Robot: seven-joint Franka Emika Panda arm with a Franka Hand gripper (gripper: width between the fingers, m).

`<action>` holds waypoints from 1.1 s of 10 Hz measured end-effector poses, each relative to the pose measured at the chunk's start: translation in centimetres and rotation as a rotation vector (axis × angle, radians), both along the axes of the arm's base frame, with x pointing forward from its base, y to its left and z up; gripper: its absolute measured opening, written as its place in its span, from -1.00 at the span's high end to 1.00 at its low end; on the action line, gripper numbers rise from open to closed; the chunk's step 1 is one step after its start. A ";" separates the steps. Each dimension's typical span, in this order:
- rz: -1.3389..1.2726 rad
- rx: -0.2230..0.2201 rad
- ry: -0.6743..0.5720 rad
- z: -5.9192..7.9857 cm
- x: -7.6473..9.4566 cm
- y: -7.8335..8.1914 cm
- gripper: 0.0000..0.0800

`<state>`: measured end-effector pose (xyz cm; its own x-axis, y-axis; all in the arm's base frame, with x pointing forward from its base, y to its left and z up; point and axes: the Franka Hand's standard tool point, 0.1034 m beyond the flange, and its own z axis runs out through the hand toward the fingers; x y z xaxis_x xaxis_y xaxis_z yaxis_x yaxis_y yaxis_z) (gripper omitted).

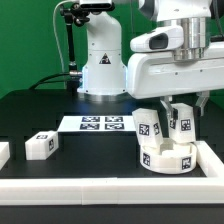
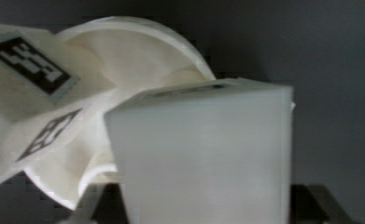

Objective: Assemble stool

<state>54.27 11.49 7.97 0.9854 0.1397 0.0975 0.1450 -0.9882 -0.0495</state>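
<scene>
Tool (image 1: 182, 112) pinching the held leg (image 1: 182, 128), upright above the round seat (image 1: 168, 157). Seat rests on my black worktop (image 1: 60, 105), tucked in the rail (image 1: 100, 190) corner at the exterior view's right. Second leg (image 1: 148, 124) stands on the seat. Loose leg (image 1: 40, 145) lies well apart.

Exterior view faces the arm's base (image 1: 103, 62) across the table (image 1: 40, 110), fairly near. Wrist view, seemingly angled downward, sits very close; the 2 share leg (image 2: 205, 150) and seat (image 2: 126, 70).
</scene>
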 end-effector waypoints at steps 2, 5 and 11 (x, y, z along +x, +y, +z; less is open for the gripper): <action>-0.142 0.014 0.009 0.0 0.0 0.0 0.15; -0.299 0.034 0.021 0.0 0.0 0.1 0.15; -0.642 0.080 0.050 0.0 0.0 0.0 0.15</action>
<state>54.23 11.53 7.94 0.8742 -0.4842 0.0354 -0.4775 -0.8707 -0.1176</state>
